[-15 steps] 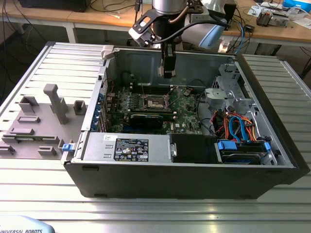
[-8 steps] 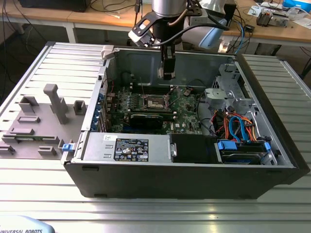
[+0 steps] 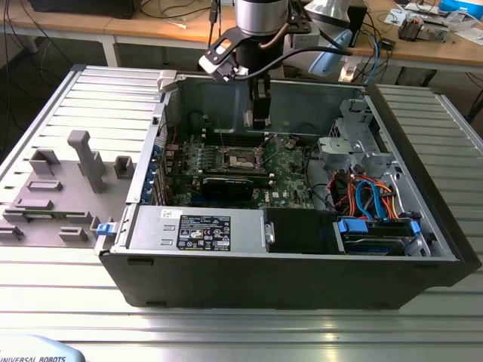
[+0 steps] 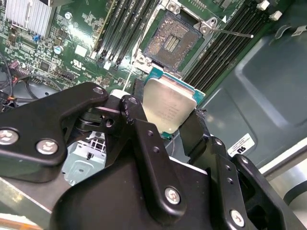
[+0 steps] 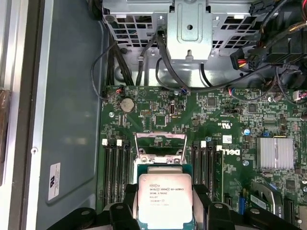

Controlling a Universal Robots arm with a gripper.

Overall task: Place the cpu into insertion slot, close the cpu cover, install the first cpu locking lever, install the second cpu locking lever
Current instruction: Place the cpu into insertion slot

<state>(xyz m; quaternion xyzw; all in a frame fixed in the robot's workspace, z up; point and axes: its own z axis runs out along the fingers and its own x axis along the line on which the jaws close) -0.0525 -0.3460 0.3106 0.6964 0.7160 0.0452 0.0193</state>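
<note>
Within open case (image 3: pixel 302 268), end effector (image 3: pixel 260 115) grips cpu (image 5: pixel 165 199)

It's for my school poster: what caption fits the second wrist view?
The claw grips the cpu, not yet in the empty insertion slot on the green motherboard.

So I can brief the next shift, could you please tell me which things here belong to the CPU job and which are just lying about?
Job in hand: cpu, gripped in the pincer; insertion slot, empty; cpu cover, raised; locking lever, swung out.
Lying about: graphics card; power supply; blue cables; grey fixtures beside the case.
</note>
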